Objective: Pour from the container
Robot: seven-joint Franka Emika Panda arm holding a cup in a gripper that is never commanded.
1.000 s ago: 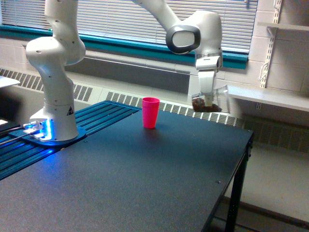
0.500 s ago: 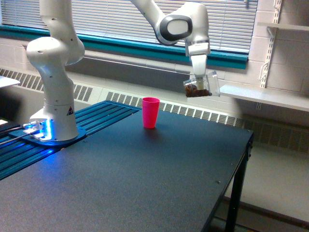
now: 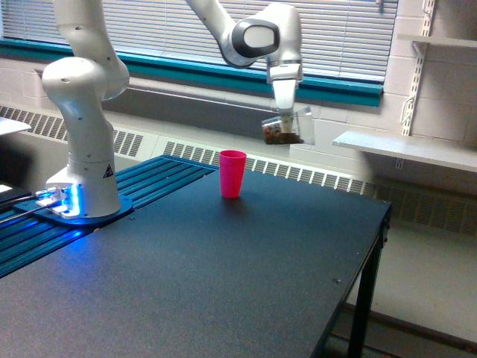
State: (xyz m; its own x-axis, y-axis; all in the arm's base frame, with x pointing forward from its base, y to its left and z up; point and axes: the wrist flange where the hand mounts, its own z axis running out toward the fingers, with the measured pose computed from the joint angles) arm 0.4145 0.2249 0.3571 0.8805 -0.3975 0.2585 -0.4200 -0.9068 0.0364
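One claw (image 3: 285, 119) gripping the container (image 3: 287, 128), seemingly tilted, above-right of the pink cup (image 3: 232, 173).

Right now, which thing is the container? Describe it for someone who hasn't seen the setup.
Start at the white arm over the dark table and follow it down to the end effector. The container hangs there, above the table: clear, square-walled, with brown contents, unlike the opaque pink cup standing on the table.

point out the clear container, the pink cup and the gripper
clear container (image 3: 287, 128), exterior view, on its see-through wall above the brown contents
pink cup (image 3: 232, 174), exterior view, middle of its side wall
gripper (image 3: 284, 112), exterior view, between its fingertips at the container
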